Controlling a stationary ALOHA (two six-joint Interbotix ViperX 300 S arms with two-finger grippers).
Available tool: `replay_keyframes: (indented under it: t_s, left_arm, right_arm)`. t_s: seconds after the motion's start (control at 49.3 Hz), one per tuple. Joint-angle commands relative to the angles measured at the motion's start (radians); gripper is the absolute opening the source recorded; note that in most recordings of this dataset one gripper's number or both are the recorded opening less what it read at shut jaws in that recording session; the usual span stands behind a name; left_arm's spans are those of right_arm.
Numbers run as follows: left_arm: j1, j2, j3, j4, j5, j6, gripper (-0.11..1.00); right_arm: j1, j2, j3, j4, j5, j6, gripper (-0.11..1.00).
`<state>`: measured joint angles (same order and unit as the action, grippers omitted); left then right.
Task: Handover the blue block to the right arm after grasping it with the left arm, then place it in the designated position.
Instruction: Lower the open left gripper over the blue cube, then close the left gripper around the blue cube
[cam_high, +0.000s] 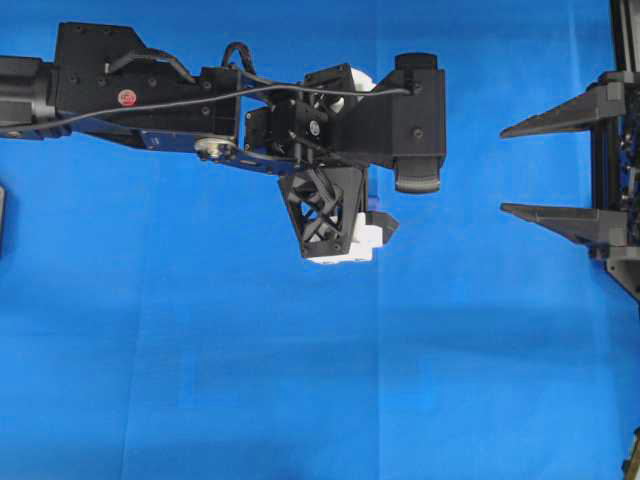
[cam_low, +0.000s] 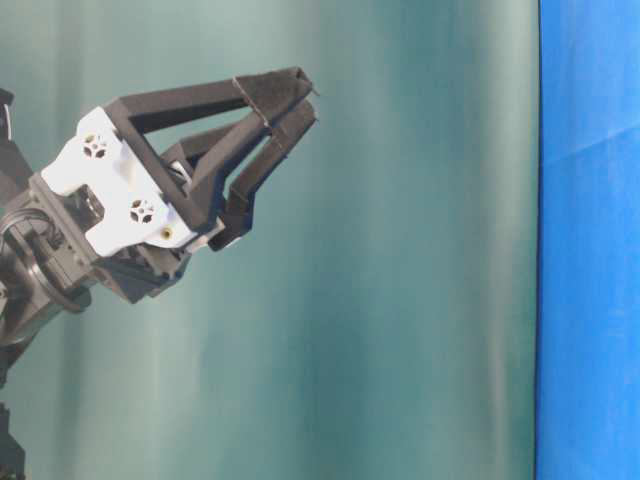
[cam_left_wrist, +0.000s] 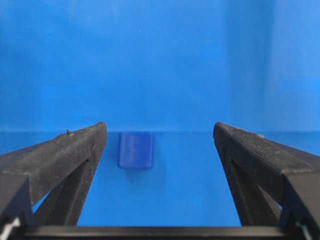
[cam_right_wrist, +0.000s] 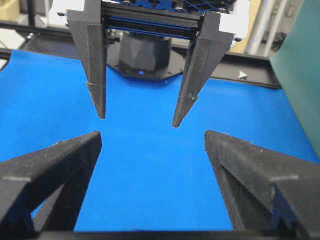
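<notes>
- Hovering over the blue cloth (cam_high: 200, 350), left gripper (cam_left_wrist: 160, 135) has jaws spread wide, nothing held, lined up for the grab.
- blue block (cam_left_wrist: 135, 150) lies on cloth betw. its fingers, nearer the left one in wrist view, not touching.
- right gripper (cam_high: 520, 170) waits well apart, jaws wide, empty; nothing blocks the way.

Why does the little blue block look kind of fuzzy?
In the left wrist view the blue block has soft edges and nearly matches the blue cloth, with a faint shadow beneath it; the left pincer fingers look grainy up close. The overhead view hides the block only partly.
</notes>
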<state>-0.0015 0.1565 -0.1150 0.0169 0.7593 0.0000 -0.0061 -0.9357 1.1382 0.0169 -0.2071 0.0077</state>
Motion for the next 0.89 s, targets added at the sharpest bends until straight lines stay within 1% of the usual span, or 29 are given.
replay_keyframes:
  t_s: [0.0,0.365,0.588,0.872]
  left_arm:
    - [0.0,-0.018,-0.023,0.002,-0.005,0.002,0.92]
    - [0.002,-0.017,-0.02,0.002,-0.005,0.003,0.92]
    - [0.003,-0.017,0.021,0.003,-0.023,0.0,0.92]
    - [0.011,0.026,0.153,0.003,-0.187,-0.002,0.92]
  right_arm:
    - [0.0,0.006,-0.031,0.003,-0.005,0.002,0.98]
    - [0.0,0.006,-0.032,0.003,-0.005,0.002,0.98]
    - [0.0,0.006,-0.032,0.003,-0.005,0.002,0.98]
    - [0.0,0.015,-0.029,0.003,-0.005,0.002,0.97]
